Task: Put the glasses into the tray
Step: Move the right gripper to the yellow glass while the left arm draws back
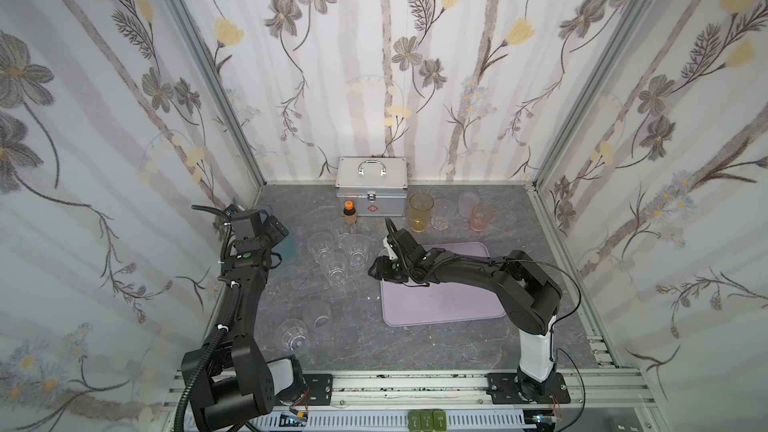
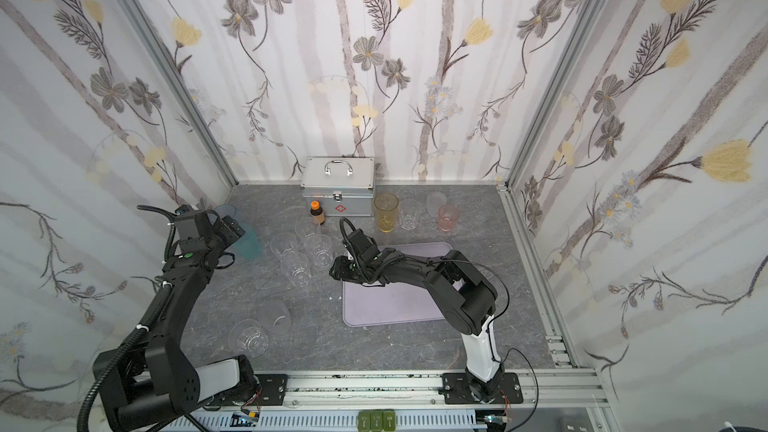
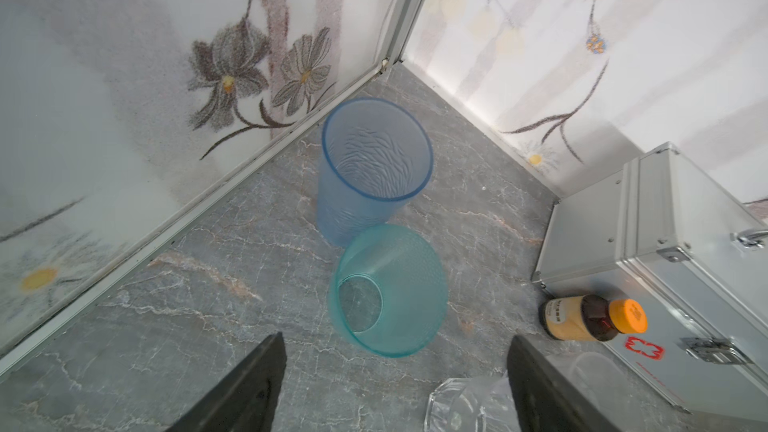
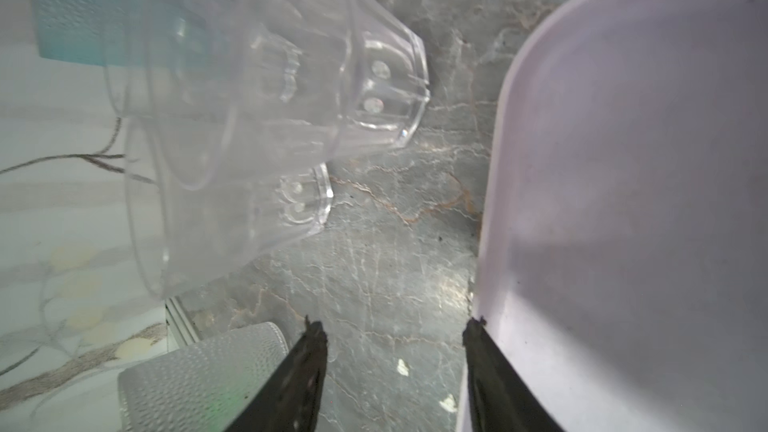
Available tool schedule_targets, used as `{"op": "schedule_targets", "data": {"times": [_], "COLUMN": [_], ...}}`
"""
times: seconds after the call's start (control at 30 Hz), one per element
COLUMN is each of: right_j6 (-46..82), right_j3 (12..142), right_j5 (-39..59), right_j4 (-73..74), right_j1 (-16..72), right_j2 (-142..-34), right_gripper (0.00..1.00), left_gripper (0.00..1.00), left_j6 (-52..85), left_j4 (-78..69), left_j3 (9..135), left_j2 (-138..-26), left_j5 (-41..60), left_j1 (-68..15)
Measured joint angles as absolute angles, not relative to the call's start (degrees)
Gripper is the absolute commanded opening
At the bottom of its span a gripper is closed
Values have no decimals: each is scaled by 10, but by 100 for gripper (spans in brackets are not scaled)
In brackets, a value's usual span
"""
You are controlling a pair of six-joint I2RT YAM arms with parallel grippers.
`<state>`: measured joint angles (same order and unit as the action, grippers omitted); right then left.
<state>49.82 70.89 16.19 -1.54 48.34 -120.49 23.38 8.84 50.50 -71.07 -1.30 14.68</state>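
The lilac tray point(image 1: 440, 297) lies right of centre with nothing on it. My right gripper point(image 1: 376, 272) hovers open and empty by its far left corner; the right wrist view shows its fingertips point(image 4: 316, 328) over bare table beside the tray point(image 4: 623, 160). Several clear faceted glasses point(image 1: 336, 270) stand just left of it. My left gripper point(image 3: 395, 342) is open, its tips short of an upright teal glass point(image 3: 390, 288), with a blue glass point(image 3: 374, 168) behind it in the corner. Amber point(image 1: 421, 211), clear point(image 1: 441, 214), frosted point(image 1: 468, 203) and pink point(image 1: 481, 218) glasses stand at the back right.
A silver case point(image 1: 371, 191) sits against the back wall with a brown orange-capped bottle point(image 1: 350, 213) in front. A frosted glass point(image 1: 318, 317) and a clear glass point(image 1: 292, 336) rest at the front left. Papered walls close three sides.
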Motion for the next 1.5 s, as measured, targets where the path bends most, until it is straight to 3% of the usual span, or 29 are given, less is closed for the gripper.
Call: {"op": "schedule_targets", "data": {"times": [0.8,1.2,1.5], "right_j6": [490,415,390], "right_j3": [577,695,847], "right_j5": [160,61,4], "right_j4": [3,-94,-146], "right_j1": [379,265,246], "right_j2": [-1057,-1016,-1107], "right_gripper": [56,55,50], "left_gripper": [86,88,90], "left_j6": [225,220,220], "left_j4": [92,92,92], "left_j3": [576,541,529], "left_j2": [-785,-699,-682], "left_j5": [-14,-70,-118], "left_j1": [163,-9,-186]}}
